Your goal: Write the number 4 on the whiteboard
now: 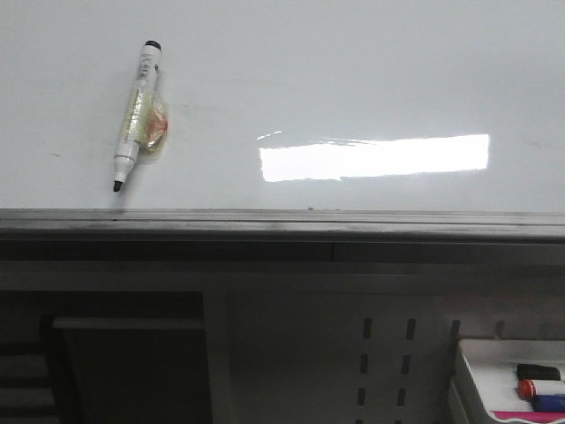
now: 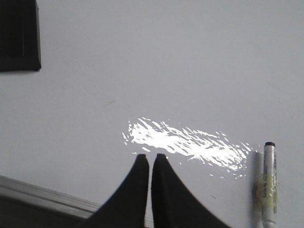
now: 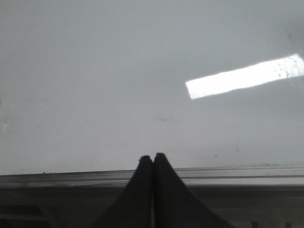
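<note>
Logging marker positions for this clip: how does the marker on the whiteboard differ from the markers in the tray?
The marker on the whiteboard lies alone, uncapped, with yellowish tape around its white barrel. The tray markers sit bunched below the board's edge, showing black, red and blue ends.

Taped marker [image 1: 139,119]; tray [image 1: 468,367] of markers.

one whiteboard [image 1: 371,79], several markers [image 1: 135,119], one tray [image 1: 477,371]

Left pincer [image 2: 146,159] and right pincer [image 3: 152,158] each have both fingers pressed together, holding nothing.
</note>
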Action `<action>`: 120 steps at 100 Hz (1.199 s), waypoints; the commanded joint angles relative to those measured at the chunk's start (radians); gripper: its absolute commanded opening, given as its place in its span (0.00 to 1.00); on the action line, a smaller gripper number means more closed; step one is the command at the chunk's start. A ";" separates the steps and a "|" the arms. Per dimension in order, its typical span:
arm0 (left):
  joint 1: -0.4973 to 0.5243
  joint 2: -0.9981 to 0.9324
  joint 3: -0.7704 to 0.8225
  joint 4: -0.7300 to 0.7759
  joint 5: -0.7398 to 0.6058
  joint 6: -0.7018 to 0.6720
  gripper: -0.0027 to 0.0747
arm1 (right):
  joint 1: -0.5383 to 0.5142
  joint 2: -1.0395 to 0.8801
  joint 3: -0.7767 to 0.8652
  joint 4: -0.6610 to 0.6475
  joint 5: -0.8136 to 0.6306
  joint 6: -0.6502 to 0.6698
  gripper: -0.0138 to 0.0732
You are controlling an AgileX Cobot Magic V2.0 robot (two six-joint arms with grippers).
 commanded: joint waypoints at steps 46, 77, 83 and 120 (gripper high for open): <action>-0.014 0.408 -0.393 0.018 0.421 0.088 0.02 | 0.000 0.276 -0.313 -0.170 -0.027 -0.001 0.09; -0.062 0.722 -0.555 -0.368 0.506 0.470 0.45 | 0.000 0.339 -0.342 -0.256 -0.031 -0.001 0.54; -0.109 0.783 -0.560 -0.489 0.493 0.575 0.44 | 0.000 0.344 -0.342 -0.256 -0.028 -0.001 0.57; -0.368 1.085 -0.604 -0.614 0.217 0.685 0.44 | 0.000 0.361 -0.344 -0.218 -0.018 -0.001 0.57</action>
